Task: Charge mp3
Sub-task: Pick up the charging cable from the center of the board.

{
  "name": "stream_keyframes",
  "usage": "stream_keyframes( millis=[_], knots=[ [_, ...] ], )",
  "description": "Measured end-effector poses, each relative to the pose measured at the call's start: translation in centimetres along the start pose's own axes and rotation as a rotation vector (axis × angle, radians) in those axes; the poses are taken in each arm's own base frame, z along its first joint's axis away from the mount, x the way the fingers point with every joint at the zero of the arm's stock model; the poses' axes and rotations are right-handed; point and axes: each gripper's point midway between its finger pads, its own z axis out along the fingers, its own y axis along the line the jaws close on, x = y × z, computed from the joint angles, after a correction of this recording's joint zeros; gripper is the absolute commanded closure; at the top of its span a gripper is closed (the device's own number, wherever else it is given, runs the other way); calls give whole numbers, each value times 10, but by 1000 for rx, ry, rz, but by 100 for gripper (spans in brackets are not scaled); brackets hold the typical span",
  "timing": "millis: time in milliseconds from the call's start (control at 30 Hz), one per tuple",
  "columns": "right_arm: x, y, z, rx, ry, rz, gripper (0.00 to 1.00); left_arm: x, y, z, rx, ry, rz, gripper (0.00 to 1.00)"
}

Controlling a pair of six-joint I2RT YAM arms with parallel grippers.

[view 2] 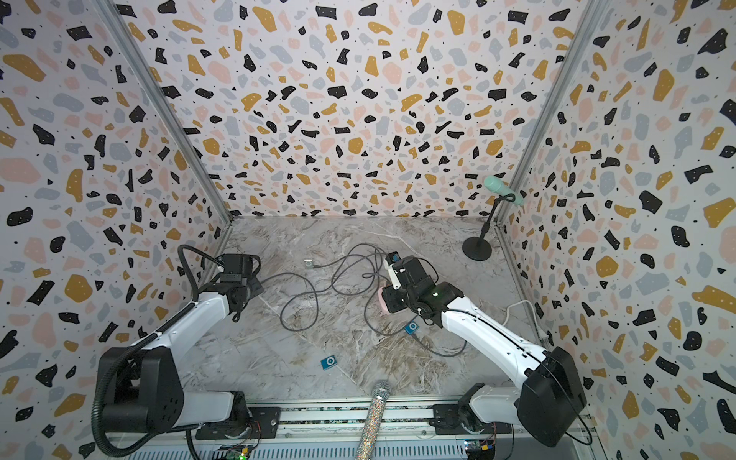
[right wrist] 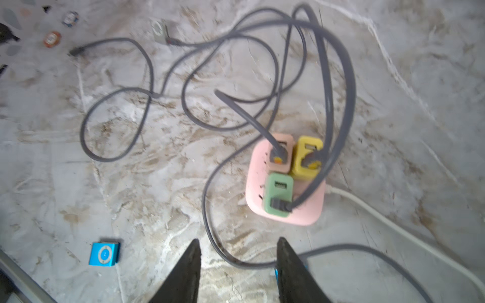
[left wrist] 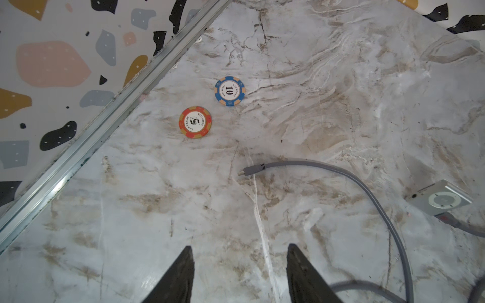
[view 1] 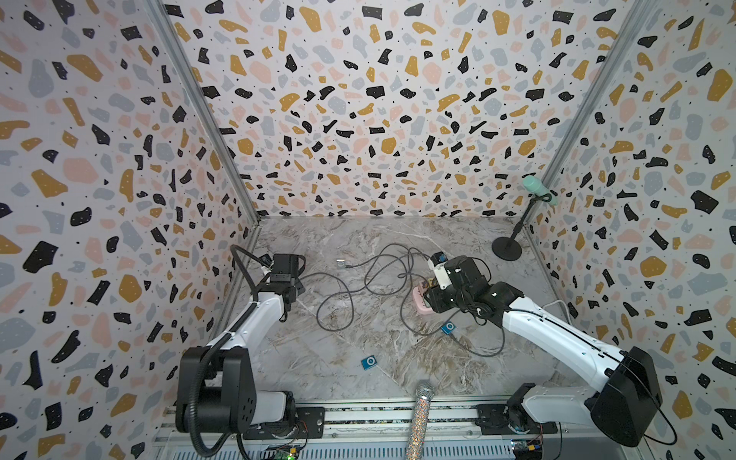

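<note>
A blue mp3 [view 1: 369,362] lies alone near the table's front, with no cable in it, and shows again in the right wrist view [right wrist: 104,254]. A second blue mp3 [view 1: 448,327] and a silver mp3 [left wrist: 441,200] each have a grey cable plugged in. A free grey plug [left wrist: 249,171] lies on the marble ahead of my left gripper [left wrist: 240,248], which is open and empty. My right gripper [right wrist: 237,240] is open above a cable loop, close to the pink charger hub [right wrist: 309,210]. The hub's three coloured adapters each hold a cable.
Two poker chips, blue [left wrist: 230,91] and red [left wrist: 195,122], lie by the left wall rail. Tangled grey cables [view 1: 382,275] cover the table's middle. A mint microphone on a black stand [view 1: 506,249] is at the back right. A glitter microphone [view 1: 421,418] lies at the front edge.
</note>
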Motion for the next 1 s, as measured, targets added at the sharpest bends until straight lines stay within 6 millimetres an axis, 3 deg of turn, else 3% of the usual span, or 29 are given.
stream_keyframes(
  millis=[300, 567, 700, 833, 1000],
  knots=[
    [-28, 31, 24, -116, -28, -105, 52, -9, -1, 38, -56, 47, 33, 44],
    [-37, 47, 48, -192, -15, -157, 52, -18, -8, 58, -51, 76, 255, 43],
    [-43, 51, 57, -209, -9, -180, 52, -10, -19, 69, 13, 133, 384, 43],
    [-48, 53, 57, -227, -16, -191, 52, 2, -23, 83, 87, 213, 460, 44],
    [-63, 53, 50, -244, -49, -196, 52, 5, -9, 89, 145, 269, 467, 44]
  ],
)
